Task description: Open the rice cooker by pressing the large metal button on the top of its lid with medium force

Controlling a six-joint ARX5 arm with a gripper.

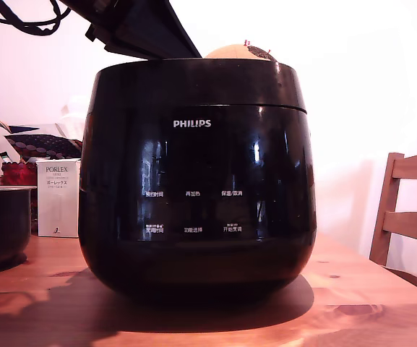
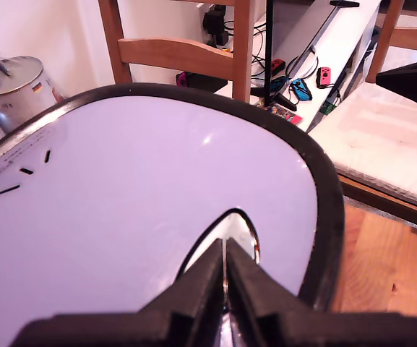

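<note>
The rice cooker (image 1: 194,195) fills the middle of the exterior view, glossy black with a white PHILIPS logo, standing on the wooden table (image 1: 367,289). Its lid (image 1: 194,83) lies down on the body. In the wrist view the lid (image 2: 143,202) is a shiny pale-reflecting surface with a black rim. The metal button (image 2: 240,225) is a silvery teardrop at the lid's near end. My gripper (image 2: 224,254) is shut, empty, its black fingertips pressed together right on the button. In the exterior view only the dark arm (image 1: 139,29) shows, reaching down behind the lid's top edge.
A dark pot with a pale rim (image 1: 2,224) and a white PORLEX box (image 1: 58,196) stand at the exterior view's left. A wooden chair (image 1: 410,210) is at its right. The wrist view shows another chair (image 2: 186,50), a cushioned seat (image 2: 389,137) and a metal pot (image 2: 13,87).
</note>
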